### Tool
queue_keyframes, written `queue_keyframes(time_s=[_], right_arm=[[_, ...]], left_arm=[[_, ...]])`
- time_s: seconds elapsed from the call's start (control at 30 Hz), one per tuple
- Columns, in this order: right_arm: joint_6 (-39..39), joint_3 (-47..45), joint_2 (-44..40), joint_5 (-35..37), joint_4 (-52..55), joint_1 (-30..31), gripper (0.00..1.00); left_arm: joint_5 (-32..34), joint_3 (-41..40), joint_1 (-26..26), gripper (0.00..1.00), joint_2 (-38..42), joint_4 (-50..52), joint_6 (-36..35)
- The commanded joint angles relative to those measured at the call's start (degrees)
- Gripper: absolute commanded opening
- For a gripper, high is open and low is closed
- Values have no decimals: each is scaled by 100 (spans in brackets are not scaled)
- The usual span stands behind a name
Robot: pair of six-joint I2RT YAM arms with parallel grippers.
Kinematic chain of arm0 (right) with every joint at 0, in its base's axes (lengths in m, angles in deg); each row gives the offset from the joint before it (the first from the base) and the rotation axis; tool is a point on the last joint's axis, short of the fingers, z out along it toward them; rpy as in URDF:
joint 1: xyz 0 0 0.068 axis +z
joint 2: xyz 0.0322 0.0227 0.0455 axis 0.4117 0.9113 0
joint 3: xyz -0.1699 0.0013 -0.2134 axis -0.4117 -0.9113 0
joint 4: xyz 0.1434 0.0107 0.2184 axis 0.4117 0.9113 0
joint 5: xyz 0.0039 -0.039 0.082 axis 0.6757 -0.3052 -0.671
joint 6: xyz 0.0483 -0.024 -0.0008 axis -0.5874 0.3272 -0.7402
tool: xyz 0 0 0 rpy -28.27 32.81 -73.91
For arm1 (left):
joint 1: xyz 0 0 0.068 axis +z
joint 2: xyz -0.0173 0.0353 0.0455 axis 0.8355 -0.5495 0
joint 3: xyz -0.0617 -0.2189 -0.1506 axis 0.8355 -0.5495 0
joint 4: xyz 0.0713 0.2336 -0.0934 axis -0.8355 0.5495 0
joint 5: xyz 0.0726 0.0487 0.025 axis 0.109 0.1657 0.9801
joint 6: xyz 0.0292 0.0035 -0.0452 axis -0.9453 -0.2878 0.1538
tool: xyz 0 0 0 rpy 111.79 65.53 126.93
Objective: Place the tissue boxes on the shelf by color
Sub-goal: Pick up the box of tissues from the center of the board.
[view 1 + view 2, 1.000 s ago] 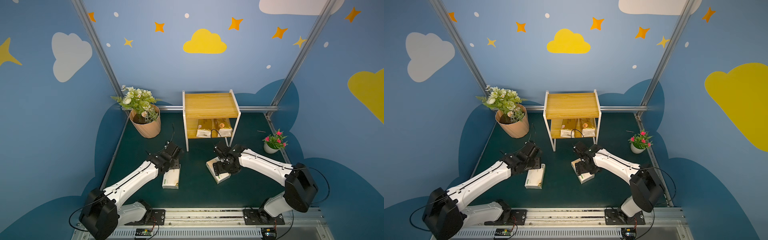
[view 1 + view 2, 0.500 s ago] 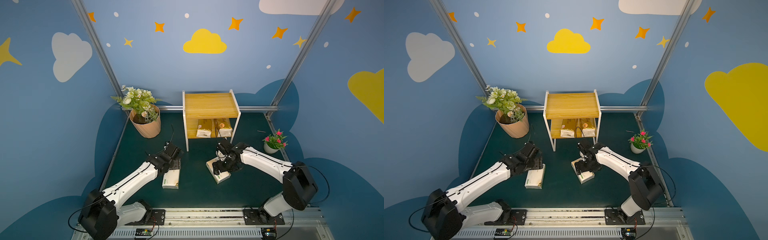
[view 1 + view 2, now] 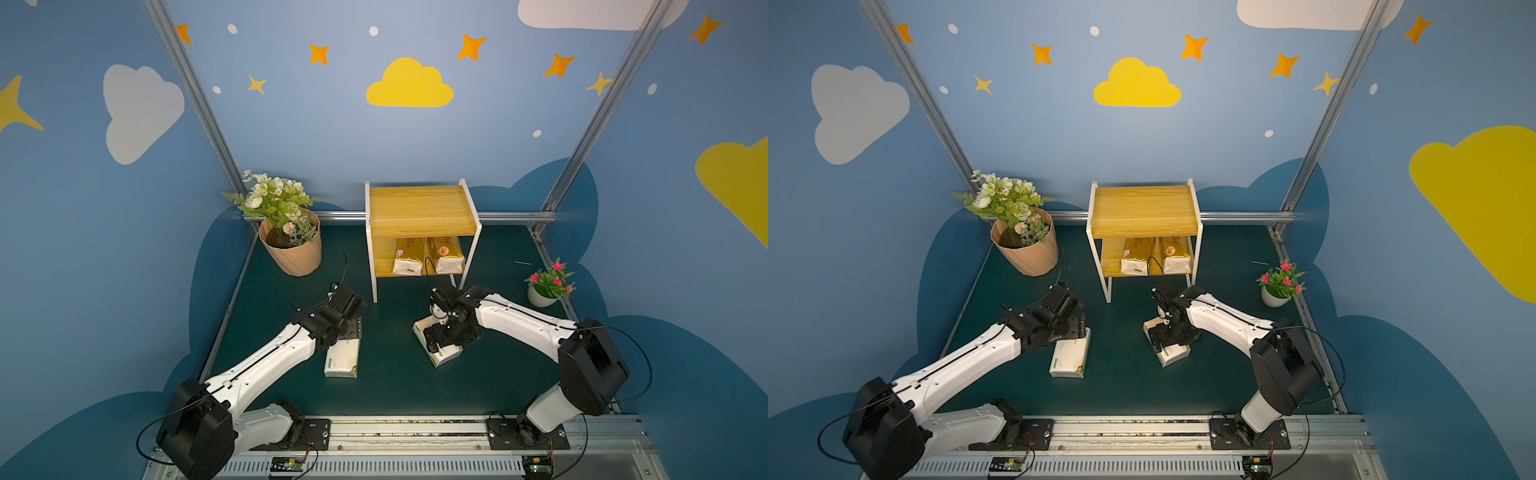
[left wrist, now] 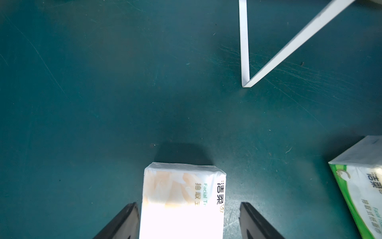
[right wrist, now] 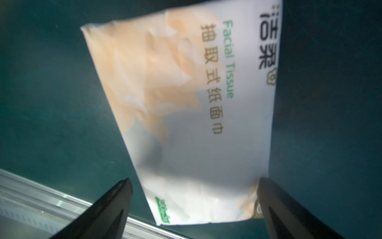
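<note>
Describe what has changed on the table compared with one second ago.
Very little: the right arm's black elbow edged slightly toward the yellow two-tier shelf. The left gripper and right gripper still hover, open, over the two white-cream plastic-wrapped tissue packs; nothing grasped, packs unmoved.

We are showing white arm shells (image 3: 266,365), black joints (image 3: 326,324) and thin black cables (image 3: 648,370) looping at four o'clock.

shiny gold packs (image 3: 408,257), white packs (image 3: 343,359) with green lettering, yellow wood-grain shelf (image 3: 422,210), dark teal mat (image 3: 395,386).

Flowerpot (image 3: 297,257) left of shelf (image 3: 422,210)
</note>
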Motion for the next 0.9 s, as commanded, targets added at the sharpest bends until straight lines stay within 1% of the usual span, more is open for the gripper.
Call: queue_keyframes(time_s=[0.0, 0.3, 0.47, 0.67, 0.87], right_arm=[[135, 269, 54, 196, 128, 58, 98], [344, 555, 68, 293, 306, 112, 98], [519, 463, 181, 292, 287, 99, 98], [641, 303, 206, 48, 125, 89, 98], [727, 225, 202, 151, 104, 80, 98]], left_arm=[[54, 28, -19, 82, -61, -22, -44], [71, 2, -13, 83, -34, -28, -53], [76, 13, -11, 83, -37, -26, -69], [89, -1, -5, 83, -51, -21, -61], [125, -3, -13, 84, -42, -3, -52]])
